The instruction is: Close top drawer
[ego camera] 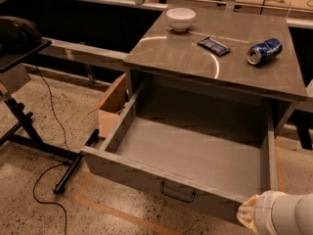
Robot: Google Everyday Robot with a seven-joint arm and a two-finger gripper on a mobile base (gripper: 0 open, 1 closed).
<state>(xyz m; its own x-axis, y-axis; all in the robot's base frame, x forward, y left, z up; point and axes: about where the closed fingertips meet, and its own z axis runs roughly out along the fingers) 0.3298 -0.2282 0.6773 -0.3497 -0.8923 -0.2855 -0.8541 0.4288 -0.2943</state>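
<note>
Top drawer (190, 155) stood pulled far out, its black handle (177, 194) facing forward; the tool (248, 215) sat beside the drawer's front right corner, grasp state indeterminable.

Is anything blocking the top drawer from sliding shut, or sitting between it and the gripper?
Nothing visible. The top drawer stands open with nothing inside it. The gripper is at bottom right, by its front corner, with nothing between them.
</note>
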